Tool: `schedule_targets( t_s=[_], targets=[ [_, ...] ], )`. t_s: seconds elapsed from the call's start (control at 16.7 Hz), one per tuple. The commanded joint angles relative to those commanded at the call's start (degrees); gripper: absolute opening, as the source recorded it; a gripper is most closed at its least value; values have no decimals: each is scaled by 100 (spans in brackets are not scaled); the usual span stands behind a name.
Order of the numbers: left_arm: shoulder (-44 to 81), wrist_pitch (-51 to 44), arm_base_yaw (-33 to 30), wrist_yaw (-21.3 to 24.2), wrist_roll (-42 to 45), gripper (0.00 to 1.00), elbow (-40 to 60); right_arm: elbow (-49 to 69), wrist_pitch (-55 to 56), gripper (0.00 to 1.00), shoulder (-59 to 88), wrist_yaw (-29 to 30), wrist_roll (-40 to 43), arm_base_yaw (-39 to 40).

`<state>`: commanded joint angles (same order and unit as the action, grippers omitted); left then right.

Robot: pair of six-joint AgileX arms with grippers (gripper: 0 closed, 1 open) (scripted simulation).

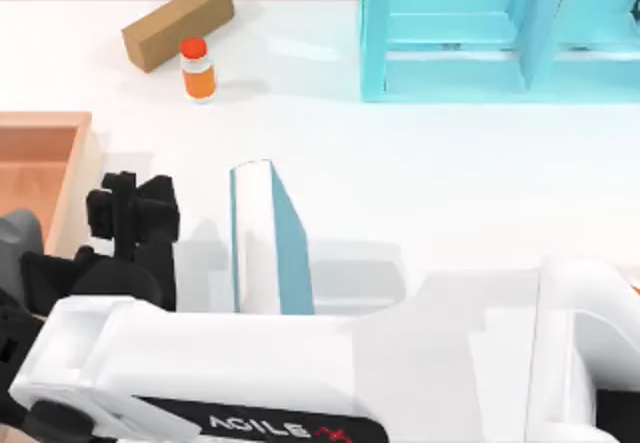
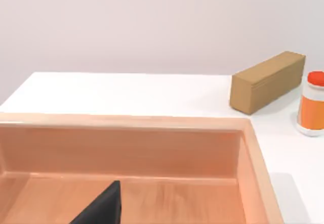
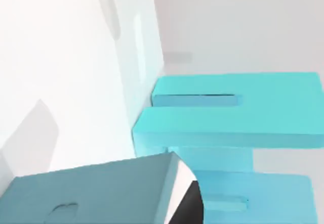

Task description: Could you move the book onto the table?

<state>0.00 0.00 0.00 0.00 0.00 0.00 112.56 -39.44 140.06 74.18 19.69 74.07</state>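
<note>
My right gripper (image 3: 177, 204) is close against the thick teal-blue hardback book (image 1: 268, 238), left of the light blue shelf unit (image 1: 500, 33). The book stands edge-up over the plain white table (image 1: 450, 183). My left gripper (image 1: 125, 213) sits left of the book; I cannot tell its jaw state.

book (image 1: 262, 238) upright on table (image 1: 450, 183), mid-front

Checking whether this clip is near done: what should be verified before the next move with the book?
1. Book out of the shelf: ok, it stands on edge mid-table, apart from the shelf.
2. Book resting on the table: cannot tell, an arm covers its near end.
3. Right gripper holding the book: cannot tell, though it is close against it.
4. Left gripper clear: ok, by the tray, apart from the book.
5. Bottle and box clear: ok, far back.
</note>
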Motion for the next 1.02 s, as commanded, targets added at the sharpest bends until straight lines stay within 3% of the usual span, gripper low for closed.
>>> schedule_targets(
  t_s=[0.18,0.24,0.78,1.02],
  targets=[
    [0,0,0,0,0,100,0,0,0,98,0,0,0,0],
    [0,0,0,0,0,100,0,0,0,100,0,0,0,0],
    [0,0,0,0,0,100,0,147,-75,100,-214,-6,-8,-4],
    [0,0,0,0,0,100,0,550,-694,100,41,27,-548,456]
  ],
)
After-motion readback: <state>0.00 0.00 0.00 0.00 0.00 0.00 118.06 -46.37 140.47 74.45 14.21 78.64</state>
